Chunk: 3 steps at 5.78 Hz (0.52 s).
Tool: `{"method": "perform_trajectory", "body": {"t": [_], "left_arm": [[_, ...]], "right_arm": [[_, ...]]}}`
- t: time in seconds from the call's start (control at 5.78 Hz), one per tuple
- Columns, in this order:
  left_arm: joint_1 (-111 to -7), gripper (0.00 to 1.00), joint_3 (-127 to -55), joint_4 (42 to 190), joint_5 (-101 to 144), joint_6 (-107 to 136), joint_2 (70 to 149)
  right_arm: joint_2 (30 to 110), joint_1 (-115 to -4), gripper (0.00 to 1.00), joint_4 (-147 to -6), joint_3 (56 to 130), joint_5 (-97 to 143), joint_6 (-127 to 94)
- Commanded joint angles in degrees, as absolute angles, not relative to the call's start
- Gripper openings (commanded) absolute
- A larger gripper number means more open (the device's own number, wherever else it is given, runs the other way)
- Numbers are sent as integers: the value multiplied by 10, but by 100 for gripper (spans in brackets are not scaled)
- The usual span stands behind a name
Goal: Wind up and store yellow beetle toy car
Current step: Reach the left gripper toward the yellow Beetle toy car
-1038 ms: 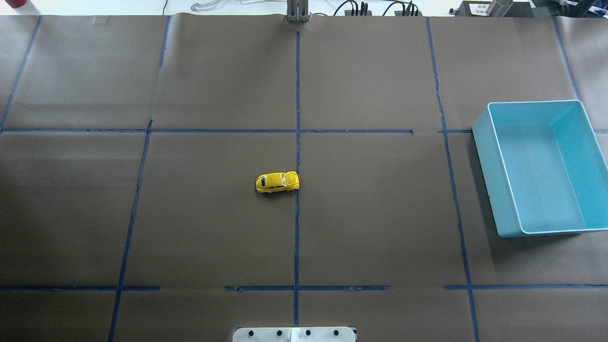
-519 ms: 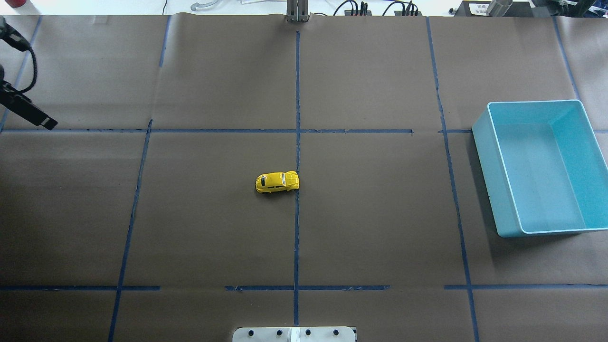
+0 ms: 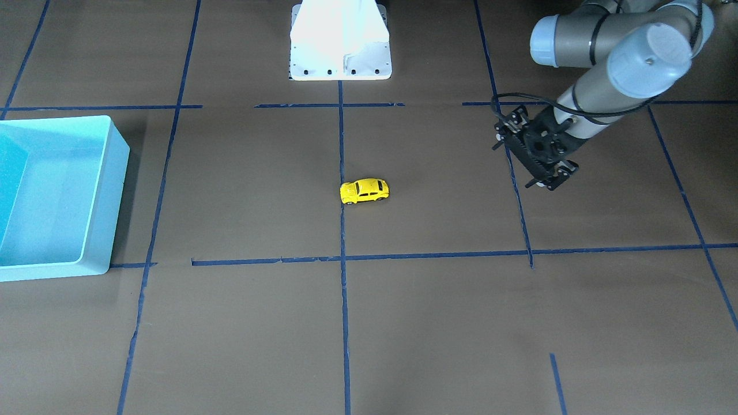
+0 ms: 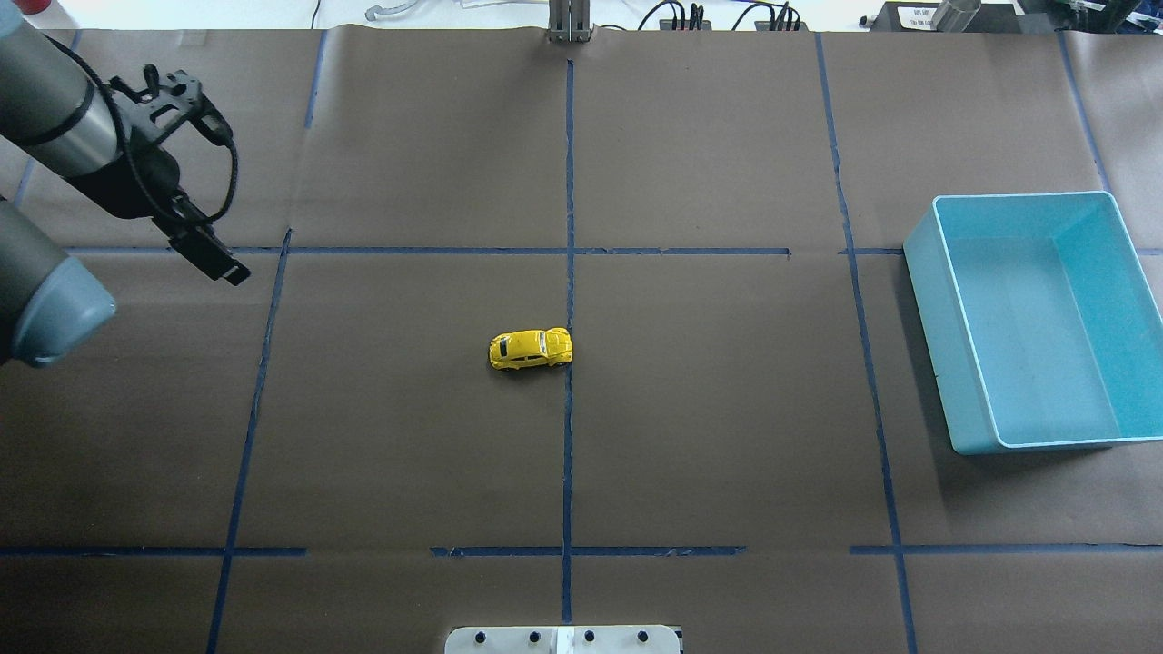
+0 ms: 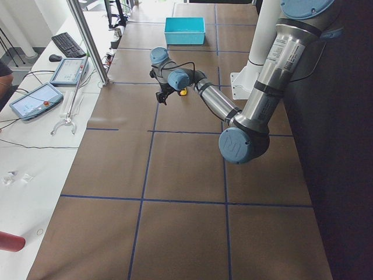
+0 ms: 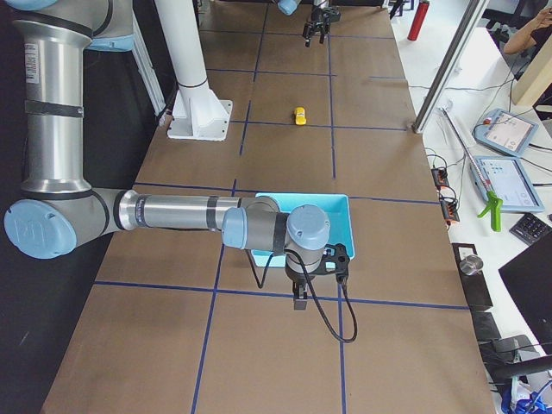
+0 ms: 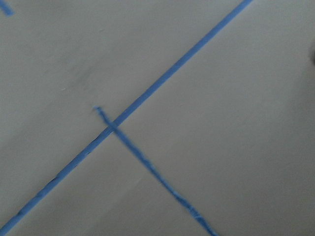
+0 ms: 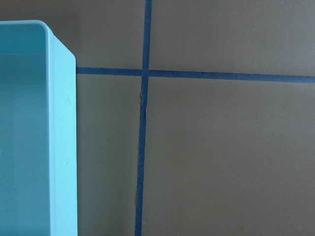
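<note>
The left gripper [image 3: 542,167] hangs above the table in the front-facing view, well apart from the light blue bin [image 3: 118,190]; its fingers are spread wide. The yellow beetle toy car [image 3: 364,191] stands on its wheels between bin and gripper. Overhead, the car sits well clear of the bin. From the right end, the right gripper [image 6: 299,300] hovers just beside the bin, and I cannot tell its state.

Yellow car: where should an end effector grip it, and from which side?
Pinch the car across its long flanks at mid-body, coming straight down: it stands on its wheels, narrow across, with bare table on both sides.
</note>
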State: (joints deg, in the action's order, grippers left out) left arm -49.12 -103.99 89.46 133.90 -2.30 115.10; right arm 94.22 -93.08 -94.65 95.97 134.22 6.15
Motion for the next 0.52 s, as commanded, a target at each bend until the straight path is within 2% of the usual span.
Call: {"method": "perform_trajectory", "body": {"t": [0.0,0.17,0.35], "left_arm": [[-392,100,-1034,901,1240,-25,1209],[-357,100,-1001,901,1212,-26,1268],[-354,100,-933,899,1210,-30,1350]], "right_arm": [[942,-931,100,-947,960,1342,62],[942,-931,100,-947,960,1342,62],[942,-931,100,-947,960,1342,61]]}}
